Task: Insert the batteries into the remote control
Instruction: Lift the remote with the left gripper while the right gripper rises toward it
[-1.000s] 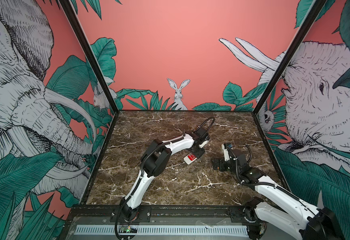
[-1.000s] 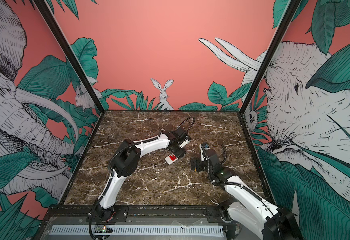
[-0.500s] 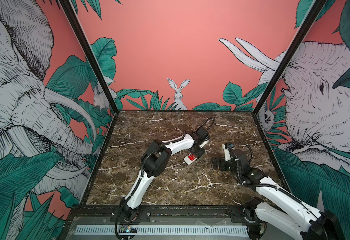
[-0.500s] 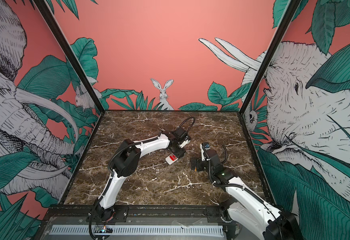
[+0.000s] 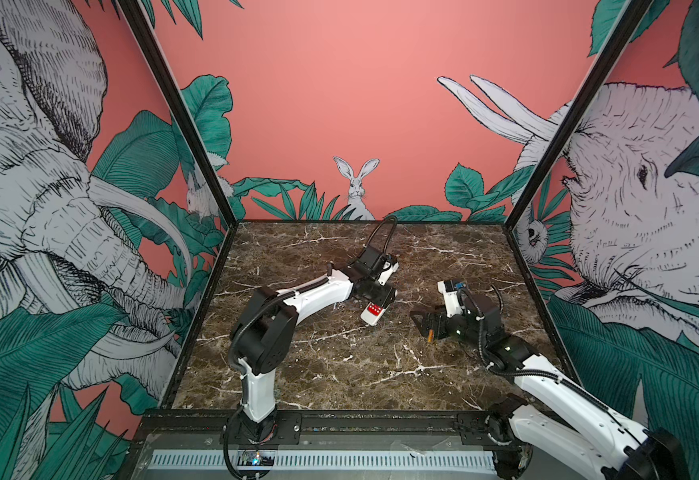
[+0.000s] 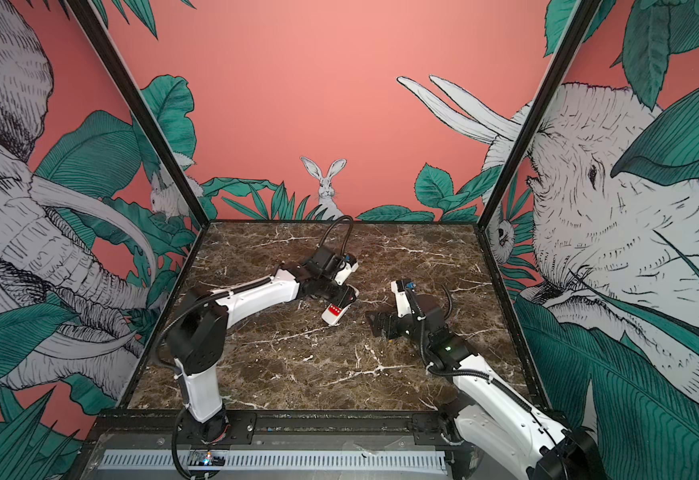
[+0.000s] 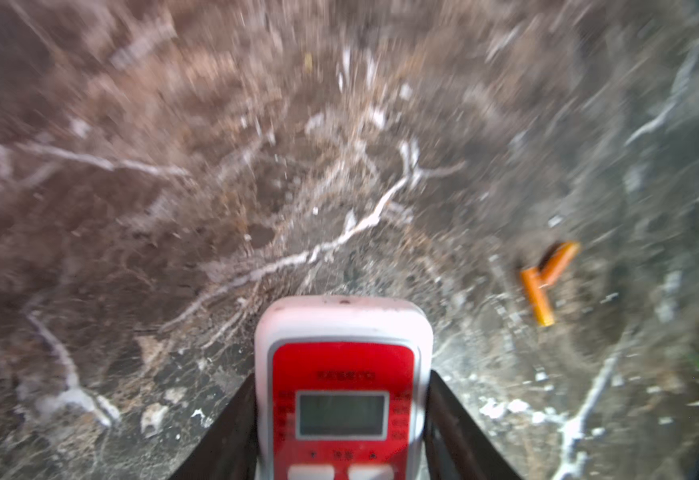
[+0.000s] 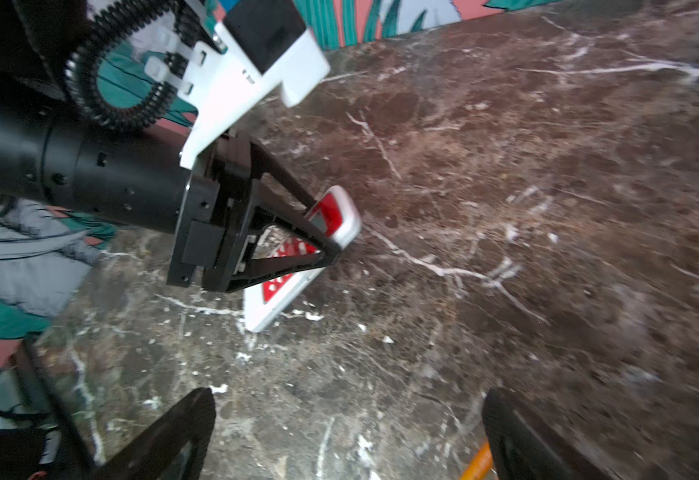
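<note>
Two thin orange-yellow cylindrical batteries lie touching in a V on the brown marble surface, just beside the right end effector, right of centre in a top view, jaws wide apart. Left end effector clamps the small red-fronted white remote control, tilted, at centre.

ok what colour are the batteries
The batteries are orange, clearest in the left wrist view.

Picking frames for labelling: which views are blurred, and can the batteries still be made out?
Left wrist view: table smeared in streaks, remote control fairly crisp, batteries soft but readable as two orange sticks. Right wrist view: mild blur, remote control recognisable in the left claw. Both top views: sharp, evenly lit.
</note>
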You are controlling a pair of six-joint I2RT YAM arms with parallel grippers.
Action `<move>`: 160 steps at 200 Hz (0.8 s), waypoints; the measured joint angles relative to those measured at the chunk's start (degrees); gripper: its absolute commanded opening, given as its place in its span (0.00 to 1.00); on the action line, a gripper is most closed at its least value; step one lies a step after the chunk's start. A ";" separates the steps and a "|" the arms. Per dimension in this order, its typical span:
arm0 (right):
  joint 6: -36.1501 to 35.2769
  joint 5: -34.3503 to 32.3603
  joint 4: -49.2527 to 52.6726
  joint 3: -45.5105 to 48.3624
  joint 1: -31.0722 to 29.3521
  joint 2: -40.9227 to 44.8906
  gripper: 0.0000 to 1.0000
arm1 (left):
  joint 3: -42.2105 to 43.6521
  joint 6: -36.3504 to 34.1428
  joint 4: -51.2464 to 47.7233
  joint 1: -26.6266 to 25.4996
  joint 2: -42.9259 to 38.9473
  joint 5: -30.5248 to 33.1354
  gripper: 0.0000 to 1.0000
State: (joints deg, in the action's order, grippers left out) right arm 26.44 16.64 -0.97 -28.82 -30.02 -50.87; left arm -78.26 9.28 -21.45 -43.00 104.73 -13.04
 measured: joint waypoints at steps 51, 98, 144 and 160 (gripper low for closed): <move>4.50 12.90 -17.46 2.82 -0.33 -3.26 0.99 | 9.68 4.76 8.72 1.70 -11.17 -7.45 0.25; 6.43 19.08 -28.68 3.43 -1.57 -3.45 0.99 | 14.01 8.26 16.13 2.23 -19.30 -15.65 0.26; 7.91 23.28 -38.21 3.45 -1.86 -4.31 0.99 | 16.65 9.79 20.39 3.98 -27.26 -21.81 0.26; 8.20 24.44 -40.87 3.45 -1.92 -5.03 0.99 | 17.84 10.34 21.42 4.44 -29.86 -23.12 0.26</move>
State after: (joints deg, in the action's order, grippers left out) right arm 34.63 41.08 -41.85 -25.36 -31.94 -55.90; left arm -60.42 19.62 -0.03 -38.57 74.87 -36.16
